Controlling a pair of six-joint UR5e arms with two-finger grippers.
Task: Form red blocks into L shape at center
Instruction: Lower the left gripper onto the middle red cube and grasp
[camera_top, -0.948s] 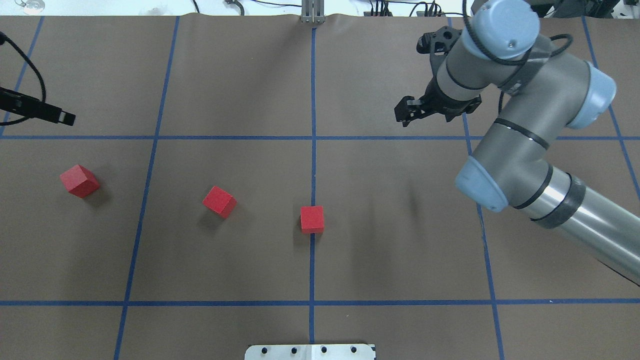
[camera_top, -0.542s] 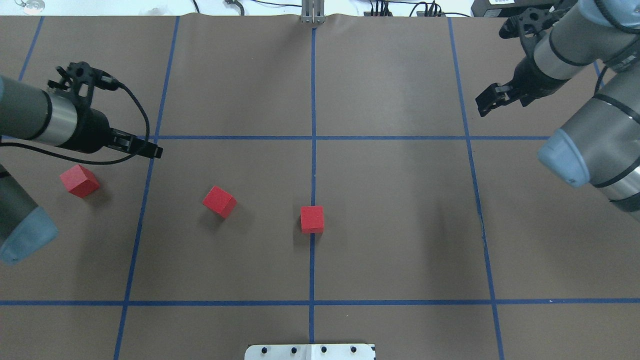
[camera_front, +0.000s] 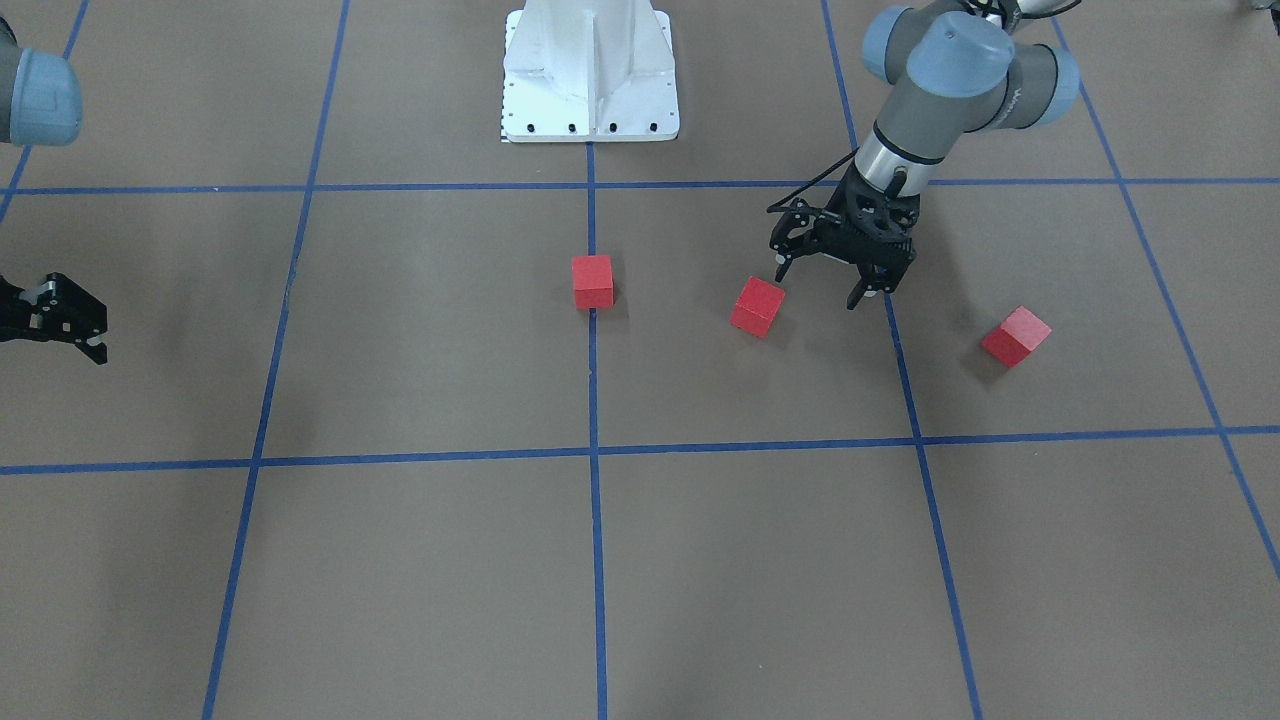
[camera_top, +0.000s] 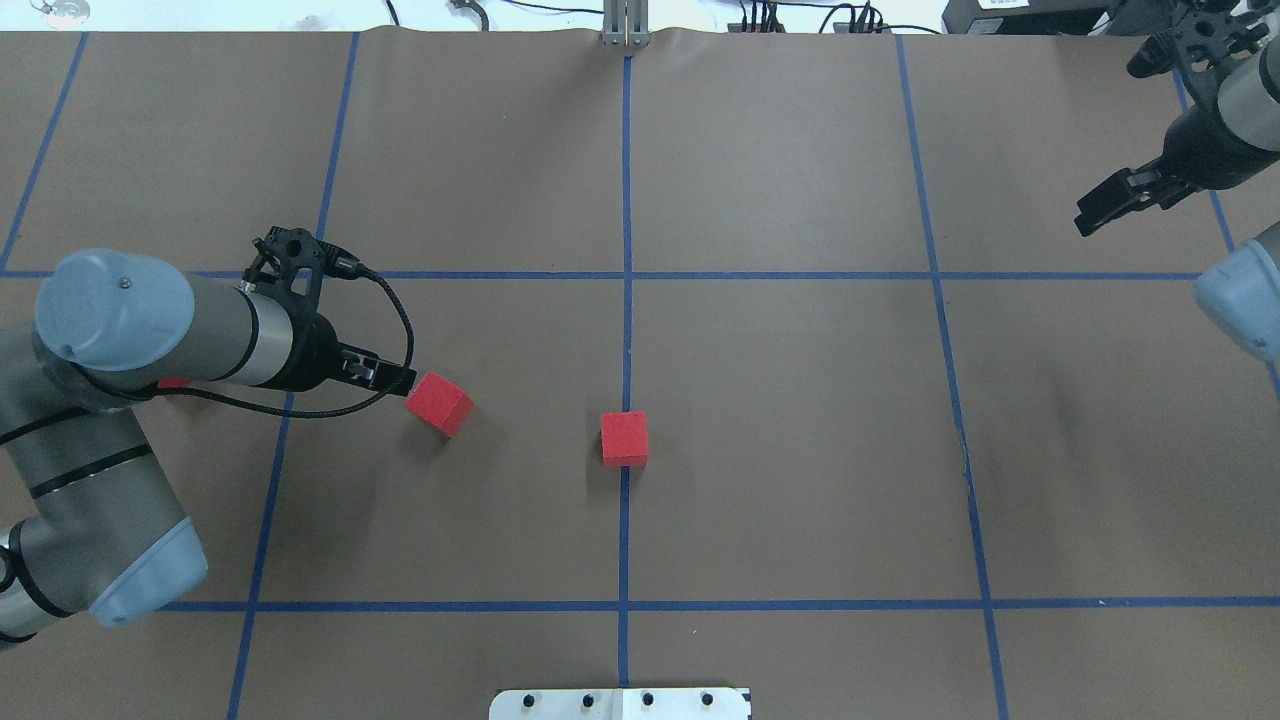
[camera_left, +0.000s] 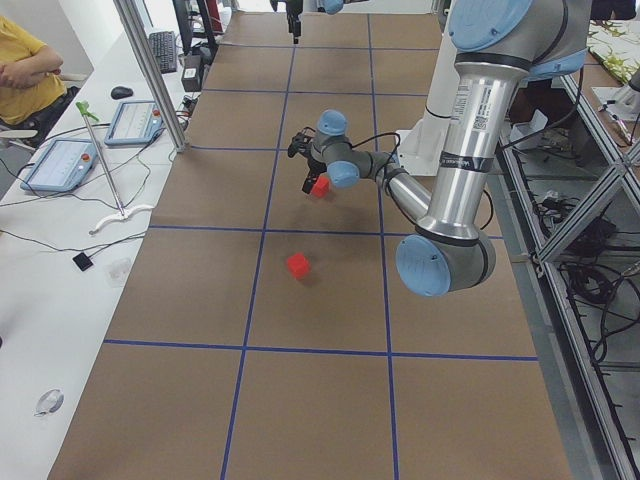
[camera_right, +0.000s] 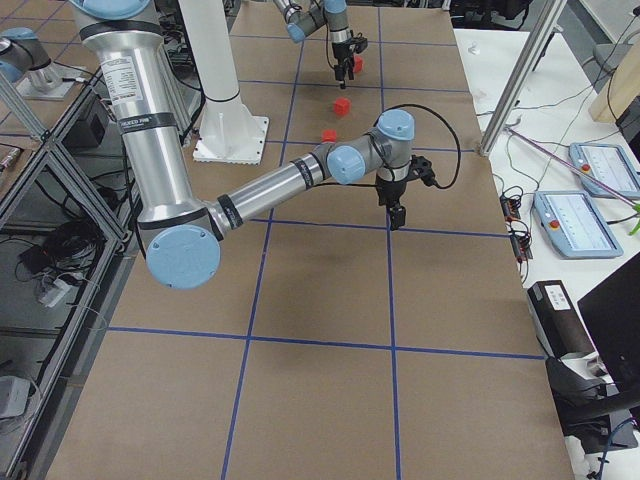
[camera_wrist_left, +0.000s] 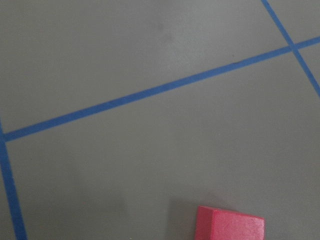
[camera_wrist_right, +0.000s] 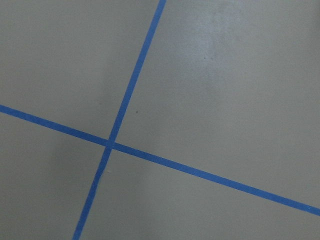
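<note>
Red block (camera_front: 757, 306) just beside left gripper (camera_front: 819, 287)

No word, number or brand can be read. Small dark lettering runs down the upright silver tube of the left arm (camera_left: 478, 100) and the right arm (camera_right: 133, 95), too small to make out.

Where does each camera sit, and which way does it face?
Front-facing: across the table, facing the robot base; left gripper.
Overhead: behind the robot, looking down; left arm.
Exterior left: table end, left arm near.
Exterior right: opposite end, right arm near.
Left wrist: down on a red block.
Right wrist: down on crossed tape.
Shared: first two show the middle red block.
</note>
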